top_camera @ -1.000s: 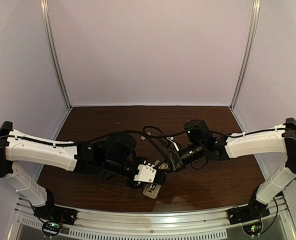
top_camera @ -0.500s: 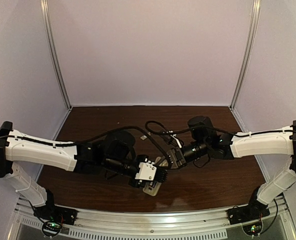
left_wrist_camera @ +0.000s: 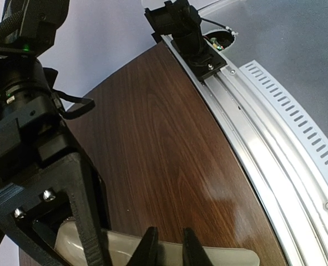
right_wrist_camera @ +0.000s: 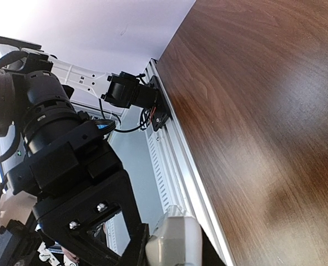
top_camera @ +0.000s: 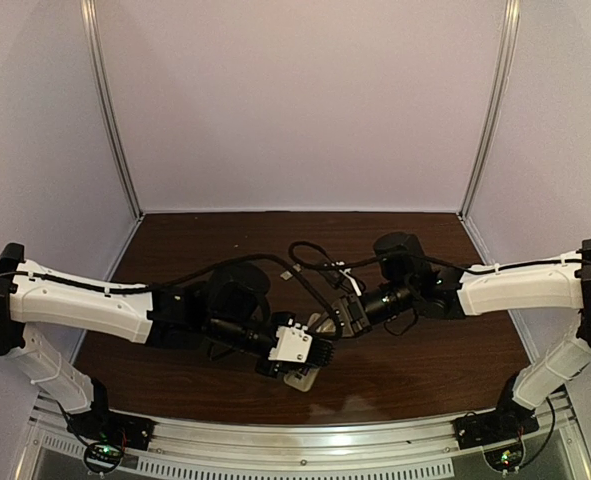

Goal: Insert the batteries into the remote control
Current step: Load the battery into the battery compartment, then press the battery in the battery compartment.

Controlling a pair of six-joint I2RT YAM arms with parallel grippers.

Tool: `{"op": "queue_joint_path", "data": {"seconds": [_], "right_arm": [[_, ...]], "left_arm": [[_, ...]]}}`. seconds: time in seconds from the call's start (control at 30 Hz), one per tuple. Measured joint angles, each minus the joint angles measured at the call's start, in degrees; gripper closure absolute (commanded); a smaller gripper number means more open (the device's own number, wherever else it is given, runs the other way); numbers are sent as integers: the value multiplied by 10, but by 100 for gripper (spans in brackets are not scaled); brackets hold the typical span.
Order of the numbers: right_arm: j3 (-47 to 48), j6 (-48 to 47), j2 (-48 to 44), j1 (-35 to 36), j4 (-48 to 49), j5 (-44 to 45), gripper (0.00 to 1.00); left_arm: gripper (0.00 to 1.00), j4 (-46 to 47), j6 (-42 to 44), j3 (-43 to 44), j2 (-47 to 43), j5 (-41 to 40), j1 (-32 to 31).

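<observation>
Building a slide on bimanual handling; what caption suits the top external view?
Left gripper and right gripper meet centre-frame, the right one clasping the white remote control.

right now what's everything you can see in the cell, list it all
remote control: 1, whitish, near the table's front middle, where both arms meet
batteries: none in view
table: 1, dark brown wood, floor of the cell
rail: 1, silver, along the table's near edge
walls: pale lilac, left, back and right
left arm: 1, white and black, jaws slightly open at the remote
right arm: 1, white and black, jaws shut on the remote's far end
</observation>
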Motion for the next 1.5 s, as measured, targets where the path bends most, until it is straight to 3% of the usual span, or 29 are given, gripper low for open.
{"op": "queue_joint_path", "data": {"seconds": [0.73, 1.1, 1.5], "right_arm": [[-1, 28, 52, 12, 73, 3, 100], [-1, 26, 52, 16, 80, -9, 100], [0, 19, 56, 19, 59, -14, 100]], "left_arm": [[76, -28, -5, -2, -1, -41, -5], [72, -25, 7, -32, -51, -63, -5], [80, -54, 22, -51, -95, -64, -2]]}}
